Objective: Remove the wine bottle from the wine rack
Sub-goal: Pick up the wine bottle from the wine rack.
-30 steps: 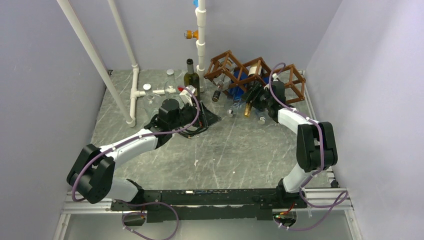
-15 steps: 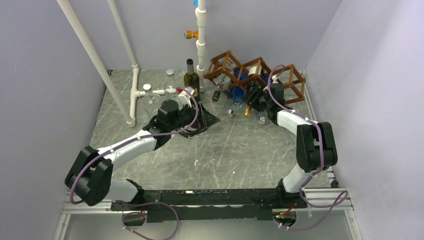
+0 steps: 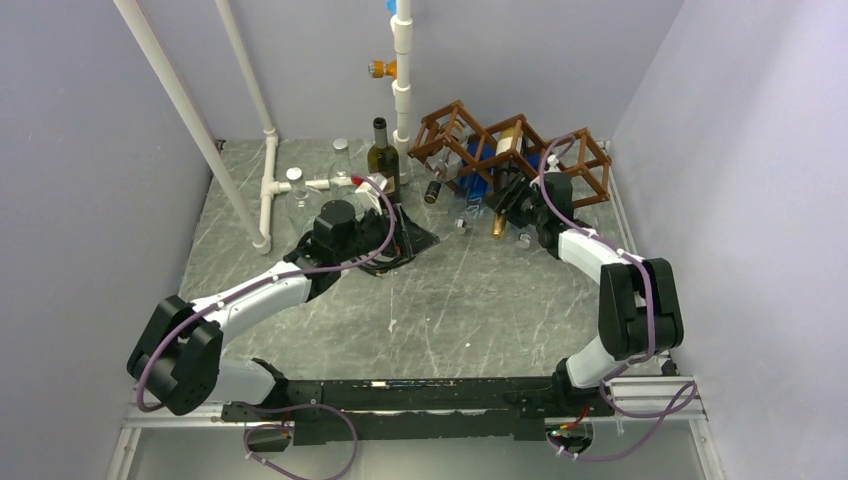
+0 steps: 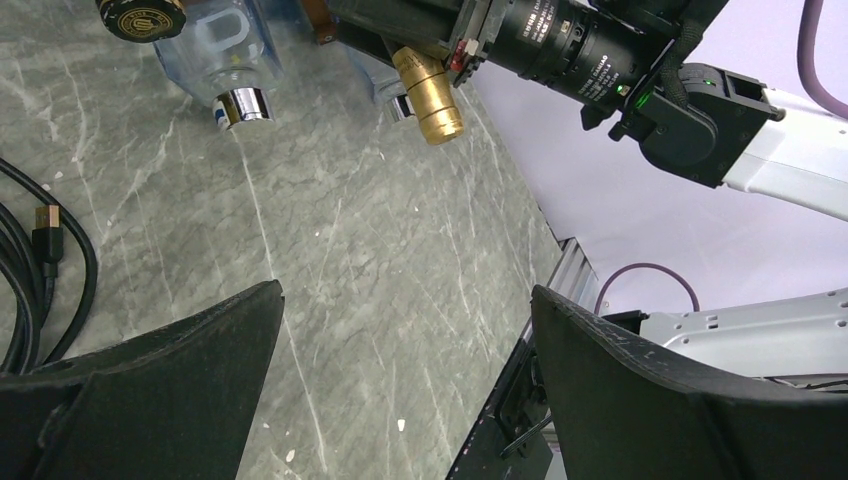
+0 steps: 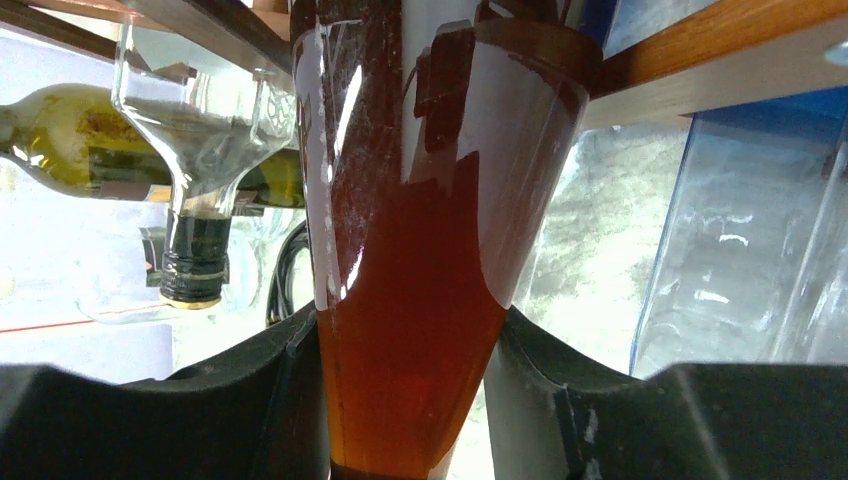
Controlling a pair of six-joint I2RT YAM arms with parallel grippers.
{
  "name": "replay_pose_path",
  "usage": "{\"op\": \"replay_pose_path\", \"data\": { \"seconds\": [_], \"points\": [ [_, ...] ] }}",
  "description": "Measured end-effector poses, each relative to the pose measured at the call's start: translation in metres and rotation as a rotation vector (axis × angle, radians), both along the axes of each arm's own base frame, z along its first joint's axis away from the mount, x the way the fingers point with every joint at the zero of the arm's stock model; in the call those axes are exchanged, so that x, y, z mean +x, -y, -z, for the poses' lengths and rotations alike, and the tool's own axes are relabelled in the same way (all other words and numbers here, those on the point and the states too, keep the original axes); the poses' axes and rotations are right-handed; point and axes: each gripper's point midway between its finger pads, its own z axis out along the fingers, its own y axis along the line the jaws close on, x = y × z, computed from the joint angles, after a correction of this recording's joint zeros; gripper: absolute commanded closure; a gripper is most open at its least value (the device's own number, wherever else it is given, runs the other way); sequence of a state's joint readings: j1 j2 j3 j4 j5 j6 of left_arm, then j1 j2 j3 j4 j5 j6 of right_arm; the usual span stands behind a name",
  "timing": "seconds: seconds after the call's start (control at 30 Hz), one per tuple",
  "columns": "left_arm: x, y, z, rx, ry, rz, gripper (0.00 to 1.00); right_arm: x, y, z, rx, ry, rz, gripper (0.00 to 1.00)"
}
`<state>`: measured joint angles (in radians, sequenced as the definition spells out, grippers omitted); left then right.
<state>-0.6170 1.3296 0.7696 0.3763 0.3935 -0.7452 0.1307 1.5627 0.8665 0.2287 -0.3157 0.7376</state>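
The grasp is judged to be made and the pull-out to be the step in hand; the right gripper point(image 5: 405, 345) is closed part-way onto the neck of the wine bottle point(image 5: 400, 180), with a dark pad pressed against the glass on each side. The bottle's body is lodged in a cell near the middle of the wine rack point(image 5: 700, 72), and its neck is pointed out of the rack's front; which row the cell belongs to cannot be told.

The left gripper point(image 4: 400, 360) is held wide open with nothing in it, well above the surface point(image 3: 450, 300), in front of the rack and off to its left.

A straight draw along the bottle's own axis, away from the rack's front, is judged to be called for next; firm pressure would be needed, since the neck is smooth, glossy and tapered and could slide between the pads; the slats and neighbouring bottles are close by and could be knocked.

The rack is built of thin brown wooden slats crossed into diamond-shaped cells; the held bottle is of amber-brown glass and tipped with a gold foil cap point(image 4: 432, 98). A clear glass bottle point(image 5: 190, 120) with a dark cap is lodged just left of it in the rack; the surface is grey, veined and stone-like.
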Motion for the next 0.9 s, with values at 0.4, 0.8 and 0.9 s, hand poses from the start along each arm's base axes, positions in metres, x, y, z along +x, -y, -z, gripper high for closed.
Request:
{"op": "replay_pose_path", "data": {
  "seconds": [0.4,0.8,0.9],
  "points": [
    [-0.004,-0.003,-0.004,-0.007,0.011,-0.001,0.0,-0.022,0.0,-0.005,-0.01,-0.014,-0.021,1.0],
    [-0.01,-0.007,0.002,-0.002,0.004,-0.003,0.0,-0.049,-0.003,-0.005,-0.017,-0.039,-0.068,1.0],
    [-0.011,-0.006,0.002,-0.001,0.004,-0.001,0.0,-0.052,-0.003,-0.006,-0.013,-0.044,-0.072,1.0]
  ]
}}
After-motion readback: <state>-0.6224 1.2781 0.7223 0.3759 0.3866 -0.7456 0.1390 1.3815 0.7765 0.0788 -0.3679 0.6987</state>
